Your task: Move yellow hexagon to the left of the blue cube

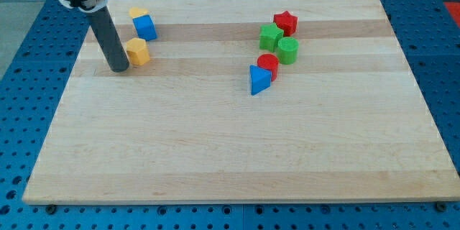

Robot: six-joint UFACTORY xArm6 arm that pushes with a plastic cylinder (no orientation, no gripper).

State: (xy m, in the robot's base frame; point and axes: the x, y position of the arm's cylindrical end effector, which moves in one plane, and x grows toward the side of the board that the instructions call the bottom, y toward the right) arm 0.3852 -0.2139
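Note:
The yellow hexagon (138, 52) lies near the board's upper left, just below the blue cube (146, 27). A second yellow block (138, 13) touches the blue cube's top edge. My tip (119, 69) rests on the board right beside the yellow hexagon's left side, touching or nearly touching it. The dark rod rises from there toward the view's top left.
A cluster sits right of centre: red star (286, 21), green star (271, 37), green cylinder (288, 50), red cylinder (268, 66) and blue triangle (259, 80). The wooden board (230, 151) lies on a blue perforated table; its left edge is close to my tip.

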